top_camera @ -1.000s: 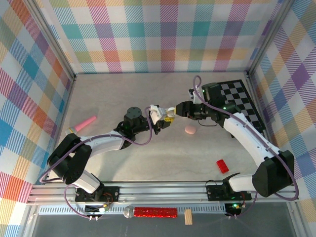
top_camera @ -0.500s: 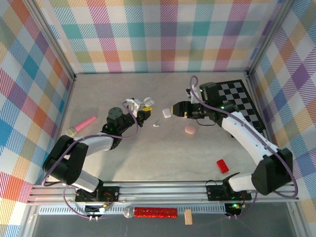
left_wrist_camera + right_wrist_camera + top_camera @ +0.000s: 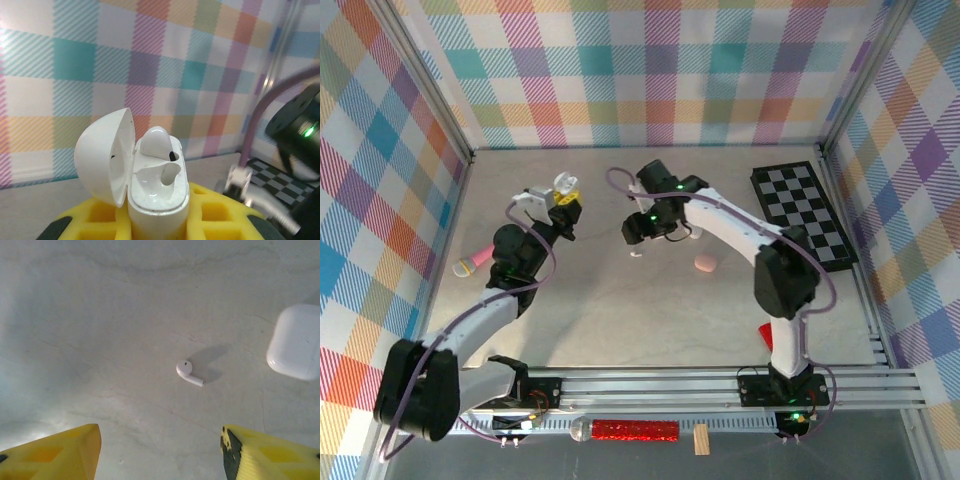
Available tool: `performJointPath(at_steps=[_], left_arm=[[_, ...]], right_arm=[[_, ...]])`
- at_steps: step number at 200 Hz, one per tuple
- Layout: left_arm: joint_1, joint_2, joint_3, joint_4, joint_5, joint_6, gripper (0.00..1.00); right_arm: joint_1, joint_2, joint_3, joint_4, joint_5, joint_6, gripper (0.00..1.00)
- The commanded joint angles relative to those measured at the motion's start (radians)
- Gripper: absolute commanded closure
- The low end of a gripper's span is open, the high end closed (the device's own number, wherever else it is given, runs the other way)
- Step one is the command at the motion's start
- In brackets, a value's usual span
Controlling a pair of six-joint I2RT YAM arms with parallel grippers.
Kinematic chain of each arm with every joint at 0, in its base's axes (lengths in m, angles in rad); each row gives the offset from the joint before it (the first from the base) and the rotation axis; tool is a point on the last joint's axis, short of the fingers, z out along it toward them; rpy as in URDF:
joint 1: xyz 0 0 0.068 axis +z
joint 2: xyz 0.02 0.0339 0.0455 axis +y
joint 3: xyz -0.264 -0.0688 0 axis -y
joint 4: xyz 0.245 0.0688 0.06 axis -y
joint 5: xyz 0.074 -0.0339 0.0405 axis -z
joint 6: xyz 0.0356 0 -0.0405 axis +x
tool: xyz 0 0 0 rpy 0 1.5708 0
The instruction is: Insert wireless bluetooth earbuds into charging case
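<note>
My left gripper [image 3: 563, 200] is shut on a white charging case [image 3: 157, 200] and holds it upright above the table's left half. The lid [image 3: 102, 155] stands open. One white earbud [image 3: 155, 140] sits in the far slot, and the near slot is empty. The yellow fingers [image 3: 220, 210] clamp the case's lower body. My right gripper [image 3: 638, 232] hangs open over the table's middle, nothing between its yellow fingertips [image 3: 65, 450]. A loose white earbud [image 3: 189, 372] lies on the table [image 3: 100, 315] just ahead of it, also visible from above [image 3: 636, 253].
A closed white case [image 3: 296, 342] lies to the right of the loose earbud. A pink case [image 3: 705, 263] rests mid-table, a red block [image 3: 771, 335] near the front right, a checkered board [image 3: 805, 212] at the right, and a pink stick [image 3: 472, 264] at the left.
My left gripper swung back to the left with the open case. My right gripper moved left over the loose earbud and its jaws widened.
</note>
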Motion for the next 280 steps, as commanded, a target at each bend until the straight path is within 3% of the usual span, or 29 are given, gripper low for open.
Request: performJointPath(at_steps=[1,25,66,157,185,229,280], left_arm=[[0.025,-0.091,0.011,-0.174,-0.088,0.002,0.96],[0.031,-0.145,0.006,-0.235,-0.132,0.027,0.96],[0.033,-0.164,0.013,-0.279,-0.098,0.051,0.96],[0.034,-0.145,0.027,-0.283,-0.057,0.054,0.96],[0.034,-0.135,0.025,-0.275,-0.044,0.046,0.96],[0.033,-0.09,0.015,-0.257,0.002,0.055,0.95],[0.031,-0.048,-0.002,-0.226,0.038,0.029,0.95]], right_arm=[[0.034,0.1,0.112,-0.149,0.125,-0.089,0.37],[0.051,0.196,0.191,-0.176,0.143,-0.107,0.42],[0.065,0.318,0.303,-0.22,0.141,-0.119,0.48],[0.065,0.449,0.362,-0.226,0.192,-0.096,0.63],[0.065,0.436,0.354,-0.23,0.212,-0.067,0.71],[0.058,0.364,0.287,-0.211,0.22,0.007,0.73],[0.017,0.158,-0.02,-0.083,0.195,0.141,0.74]])
